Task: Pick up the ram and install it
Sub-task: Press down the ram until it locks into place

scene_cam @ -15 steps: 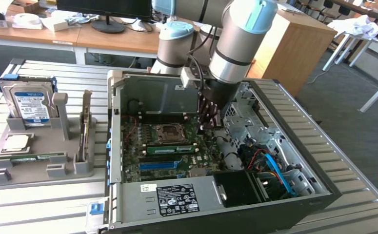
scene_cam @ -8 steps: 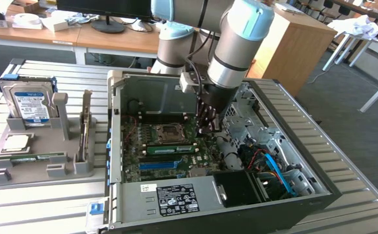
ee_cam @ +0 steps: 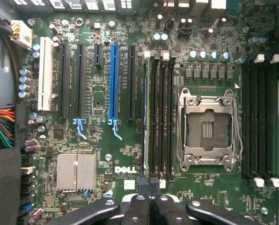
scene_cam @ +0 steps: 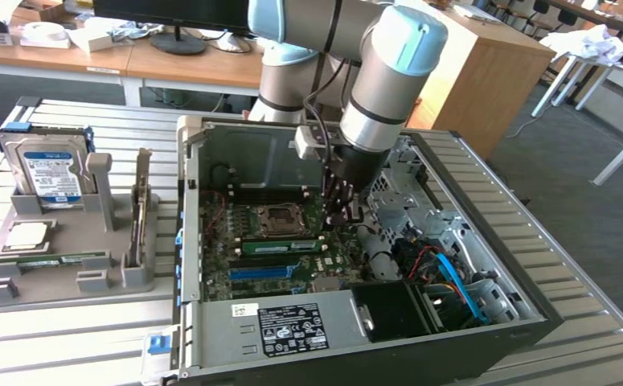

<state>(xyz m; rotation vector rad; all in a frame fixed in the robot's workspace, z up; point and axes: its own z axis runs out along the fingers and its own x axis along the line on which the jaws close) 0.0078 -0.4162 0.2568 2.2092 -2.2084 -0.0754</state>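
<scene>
The ram (scene_cam: 279,244) is a long, thin green board with a row of dark chips. In the exterior view it lies lengthwise in a memory slot on the motherboard (scene_cam: 249,269), just below the empty processor socket (scene_cam: 276,219) and inside the open computer case (scene_cam: 289,326). Just above the exterior view's right end of the stick hangs the gripper (scene_cam: 343,215), pointing straight down into the case. Its dark fingers are pressed together with nothing visibly clamped between them, and whether the tips touch the ram cannot be told. In the wrist view the closed fingers (ee_cam: 138,206) sit side by side over the end of the bank of black memory slots (ee_cam: 160,117), which runs beside the socket (ee_cam: 207,126). The stick itself is seen only edge-on there and is hard to pick out. Well apart from the case, towards the exterior view's left, a grey tray (scene_cam: 64,291) holds an upright hard drive (scene_cam: 45,165) with a blue label. It also holds a square silver processor chip (scene_cam: 27,235) and another flat green stick (scene_cam: 48,260).
</scene>
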